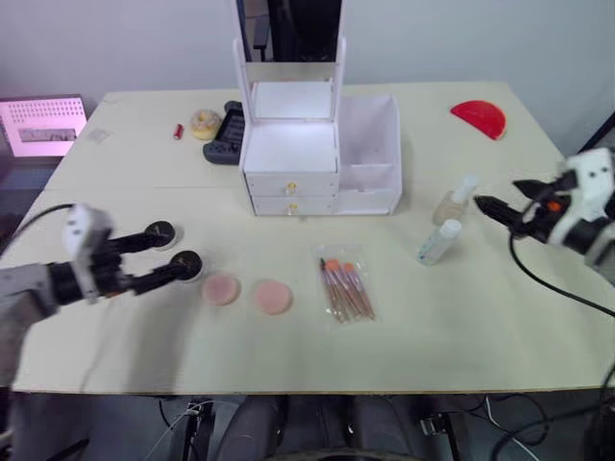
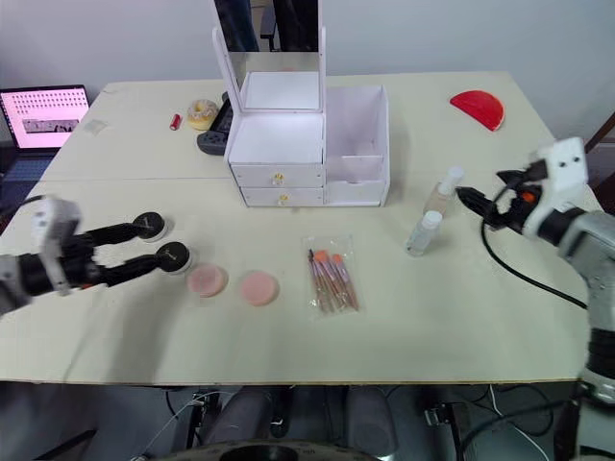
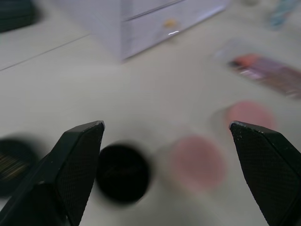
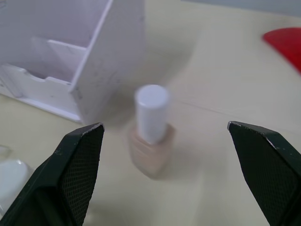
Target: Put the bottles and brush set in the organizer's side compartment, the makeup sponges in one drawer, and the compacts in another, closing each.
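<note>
Nothing is stowed yet, as far as I can judge: the white organizer stands at about twelve o'clock on the table with its open side compartment bare and both drawers shut, so every item is still to be moved. The beige bottle with a white cap stands upright at roughly three o'clock from the organizer, just off its side wall, and the clear bottle with a white cap stands near it, toward the table's front edge. The brush set, pink-tipped brushes in a clear sleeve, lies flat at six o'clock from the organizer. The two pink makeup sponges lie side by side at about seven o'clock, and the two round black compacts sit beyond them at eight o'clock. The right gripper hovers at three o'clock from the beige bottle, fingers spread wide and grasping nothing, lined up on it but not touching. The left gripper reaches over the compacts, its fingers also parted and empty; whether the tips touch the compacts I cannot tell.
</note>
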You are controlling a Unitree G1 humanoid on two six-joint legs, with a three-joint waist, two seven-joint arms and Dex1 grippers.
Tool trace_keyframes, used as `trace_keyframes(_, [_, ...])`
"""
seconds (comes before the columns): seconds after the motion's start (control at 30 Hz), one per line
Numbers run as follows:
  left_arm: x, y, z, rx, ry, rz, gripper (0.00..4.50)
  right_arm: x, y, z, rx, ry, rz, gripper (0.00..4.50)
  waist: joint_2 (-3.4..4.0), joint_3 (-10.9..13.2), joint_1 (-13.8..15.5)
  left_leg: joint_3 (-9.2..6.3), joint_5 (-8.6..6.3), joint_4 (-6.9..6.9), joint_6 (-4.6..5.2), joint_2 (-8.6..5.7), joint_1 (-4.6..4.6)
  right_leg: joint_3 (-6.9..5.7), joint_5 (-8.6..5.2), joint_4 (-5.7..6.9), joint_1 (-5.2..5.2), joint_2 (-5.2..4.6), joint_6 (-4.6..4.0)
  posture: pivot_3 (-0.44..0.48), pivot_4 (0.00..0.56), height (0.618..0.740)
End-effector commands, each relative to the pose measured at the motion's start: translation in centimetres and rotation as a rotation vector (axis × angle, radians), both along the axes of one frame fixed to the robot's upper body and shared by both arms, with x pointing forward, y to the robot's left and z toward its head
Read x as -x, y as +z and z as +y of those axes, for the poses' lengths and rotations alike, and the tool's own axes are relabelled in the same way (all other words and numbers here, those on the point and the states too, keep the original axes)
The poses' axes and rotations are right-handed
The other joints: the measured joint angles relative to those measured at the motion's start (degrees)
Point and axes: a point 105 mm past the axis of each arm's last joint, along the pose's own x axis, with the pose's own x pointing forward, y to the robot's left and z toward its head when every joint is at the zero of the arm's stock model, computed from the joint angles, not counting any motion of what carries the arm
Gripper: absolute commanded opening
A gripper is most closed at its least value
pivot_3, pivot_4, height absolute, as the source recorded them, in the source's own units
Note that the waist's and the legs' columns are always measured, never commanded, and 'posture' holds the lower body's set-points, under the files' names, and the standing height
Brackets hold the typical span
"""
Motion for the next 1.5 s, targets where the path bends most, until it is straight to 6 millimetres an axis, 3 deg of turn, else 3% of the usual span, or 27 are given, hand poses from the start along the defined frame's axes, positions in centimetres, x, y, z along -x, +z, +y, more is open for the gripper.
trace_keyframes(0.03, [-1.2,2.1,-2.9,0.068,0.046,-0.023,4.5,-0.7,1.5,0.0,0.025,-0.044,-0.039,4.45,0.02,0.0,0.23,0.0,0.0,0.0,0.0,0.0,0.0,-0.01,0.0,0.0,0.0,0.02,0.0,0.0,0.15,0.74])
trace_keyframes(0.1, [-1.4,2.7,-5.0,0.036,0.03,-0.024,4.5,-1.2,1.4,0.2,0.027,-0.051,-0.037,4.45,-0.05,0.03,0.23,-0.03,0.01,0.04,-0.01,-0.02,0.01,-0.03,0.02,0.04,0.02,0.08,0.03,0.0,0.15,0.74])
trace_keyframes(0.3, [0.7,4.7,-8.9,-0.039,-0.203,-0.016,4.5,-2.3,0.3,1.0,0.027,-0.035,-0.004,4.45,-0.09,0.03,-0.35,0.22,0.0,0.02,0.02,0.0,0.06,0.09,0.07,0.03,0.0,0.25,0.11,0.0,0.15,0.74])
trace_keyframes(0.53, [0.8,6.7,-10.8,-0.061,-0.302,-0.089,4.5,-3.7,0.2,0.9,0.022,-0.048,-0.026,4.45,-0.08,0.03,-0.17,0.41,0.0,0.07,0.02,0.02,0.13,0.2,0.08,0.03,0.05,0.26,0.12,0.0,0.15,0.74])
trace_keyframes(0.87, [0.9,7.1,-11.1,-0.043,-0.327,-0.105,4.5,-3.9,0.4,1.7,0.003,-0.006,-0.033,4.45,-0.08,0.03,-0.13,0.43,-0.01,0.02,0.04,0.04,0.15,0.23,0.08,0.03,0.03,0.27,0.13,0.0,0.15,0.74])
trace_keyframes(0.97, [0.9,7.1,-11.1,-0.04,-0.327,-0.108,4.5,-4.0,0.5,1.8,-0.001,-0.002,-0.038,3.6,-0.08,0.03,-0.14,0.43,-0.01,0.03,0.04,0.04,0.15,0.23,0.08,0.03,0.03,0.27,0.13,0.0,0.15,0.74])
trace_keyframes(1.1, [0.9,7.0,-11.2,-0.032,-0.327,-0.106,4.5,-4.1,0.8,1.9,-0.006,0.002,-0.045,1.47,-0.08,0.03,-0.18,0.45,-0.01,0.04,0.04,0.04,0.15,0.25,0.08,0.03,0.04,0.27,0.13,0.0,0.15,0.74])
trace_keyframes(1.17, [0.9,6.9,-11.2,-0.032,-0.325,-0.106,4.5,-4.1,0.9,2.0,-0.009,0.003,-0.047,0.74,-0.08,0.03,-0.15,0.45,-0.01,0.04,0.04,0.04,0.15,0.25,0.08,0.03,0.03,0.27,0.13,0.0,0.15,0.74])
trace_keyframes(1.5, [1.1,6.4,-11.2,-0.046,-0.324,-0.099,4.5,-4.1,2.2,2.4,-0.007,0.032,-0.08,0.74,-0.08,0.03,-0.17,0.45,-0.01,0.02,0.04,0.04,0.15,0.26,0.08,0.02,0.02,0.27,0.13,0.0,0.15,0.74])
